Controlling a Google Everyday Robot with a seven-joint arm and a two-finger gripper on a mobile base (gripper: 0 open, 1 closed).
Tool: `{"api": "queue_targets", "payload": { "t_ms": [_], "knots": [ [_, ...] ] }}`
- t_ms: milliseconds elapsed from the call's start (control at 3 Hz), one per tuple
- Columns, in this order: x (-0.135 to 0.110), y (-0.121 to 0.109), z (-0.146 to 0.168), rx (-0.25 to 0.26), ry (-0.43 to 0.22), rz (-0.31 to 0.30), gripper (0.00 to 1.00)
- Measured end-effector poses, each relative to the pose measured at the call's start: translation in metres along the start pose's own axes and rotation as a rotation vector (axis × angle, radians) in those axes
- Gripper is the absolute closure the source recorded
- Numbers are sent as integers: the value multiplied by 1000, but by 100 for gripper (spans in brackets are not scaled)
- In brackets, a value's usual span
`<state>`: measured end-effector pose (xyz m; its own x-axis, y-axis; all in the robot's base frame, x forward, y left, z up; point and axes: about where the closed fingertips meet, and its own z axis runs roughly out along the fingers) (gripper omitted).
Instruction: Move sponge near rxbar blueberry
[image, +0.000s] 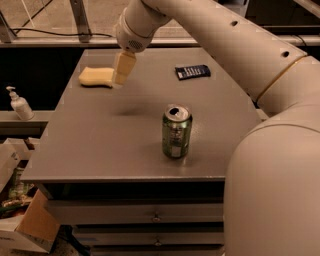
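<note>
The pale yellow sponge (96, 77) lies flat near the far left of the grey table (100, 145). The dark navy rxbar blueberry (192, 72) lies near the far right, well apart from the sponge. My gripper (122, 74) hangs from the big cream arm, its cream fingers pointing down just at the sponge's right end, partly overlapping it in view. It holds nothing that I can see.
An open green soda can (176, 131) stands upright in the middle front of the table. A white pump bottle (19, 104) stands on a ledge to the left. Cardboard boxes (25, 225) lie on the floor at lower left. Drawers run under the tabletop.
</note>
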<state>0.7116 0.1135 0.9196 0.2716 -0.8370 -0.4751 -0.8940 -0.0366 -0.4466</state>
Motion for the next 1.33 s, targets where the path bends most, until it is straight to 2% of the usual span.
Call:
{"api": "queue_targets", "payload": {
  "t_ms": [333,1000,1333],
  "knots": [
    [-8,-7,16,23,-37,40,0],
    [-13,-25,36,95,-217,232,0],
    [-14,-28,42,122,-260,296,0]
  ]
}}
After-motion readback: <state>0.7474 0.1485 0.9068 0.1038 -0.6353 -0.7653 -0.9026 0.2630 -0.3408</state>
